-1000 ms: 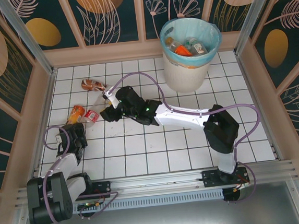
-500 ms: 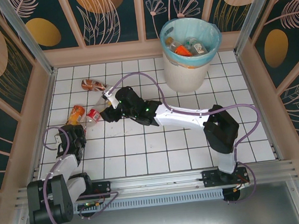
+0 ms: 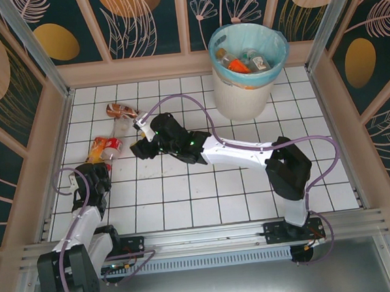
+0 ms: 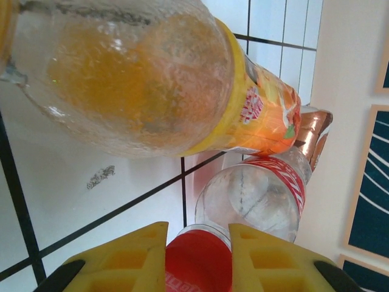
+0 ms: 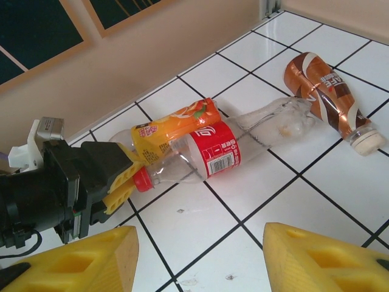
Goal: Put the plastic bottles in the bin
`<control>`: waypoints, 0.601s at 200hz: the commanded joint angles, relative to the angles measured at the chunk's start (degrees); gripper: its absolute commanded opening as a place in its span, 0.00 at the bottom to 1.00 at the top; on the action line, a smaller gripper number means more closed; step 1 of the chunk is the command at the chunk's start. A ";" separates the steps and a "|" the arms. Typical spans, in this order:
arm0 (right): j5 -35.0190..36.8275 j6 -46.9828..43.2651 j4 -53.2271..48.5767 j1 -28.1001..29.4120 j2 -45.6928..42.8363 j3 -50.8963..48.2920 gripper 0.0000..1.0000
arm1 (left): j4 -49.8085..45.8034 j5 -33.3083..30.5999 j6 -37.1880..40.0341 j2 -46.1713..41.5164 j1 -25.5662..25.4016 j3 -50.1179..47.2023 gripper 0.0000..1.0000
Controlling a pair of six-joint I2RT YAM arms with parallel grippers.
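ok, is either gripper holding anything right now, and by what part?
Left gripper is clamped on the red-label bottle by its red cap. Right gripper is open, holding nothing.

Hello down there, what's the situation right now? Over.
Left gripper shut on cap of red-label bottle, which lies on the tiles. Right gripper open, empty. Orange bottle lies against it, brown bottle close by.

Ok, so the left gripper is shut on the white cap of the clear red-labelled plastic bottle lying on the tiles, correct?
No, not white: the left wrist view shows the left gripper shut on the red cap of the clear red-labelled plastic bottle lying on the tiles.
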 commanded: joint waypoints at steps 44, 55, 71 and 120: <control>3.05 -2.01 -0.46 0.56 -0.88 -0.51 0.57 | -4.62 6.22 4.89 -5.74 0.47 1.46 0.24; 3.05 -4.02 -0.14 0.50 -0.63 -1.19 0.57 | -5.77 7.56 5.62 -7.16 0.47 1.48 0.24; 3.05 -8.88 2.02 0.42 -0.75 -3.50 0.57 | -8.20 9.36 8.08 -9.38 0.47 2.31 0.24; 5.66 -38.41 21.13 1.23 -3.48 -17.03 0.65 | -16.52 14.26 15.90 -14.37 0.41 5.41 0.23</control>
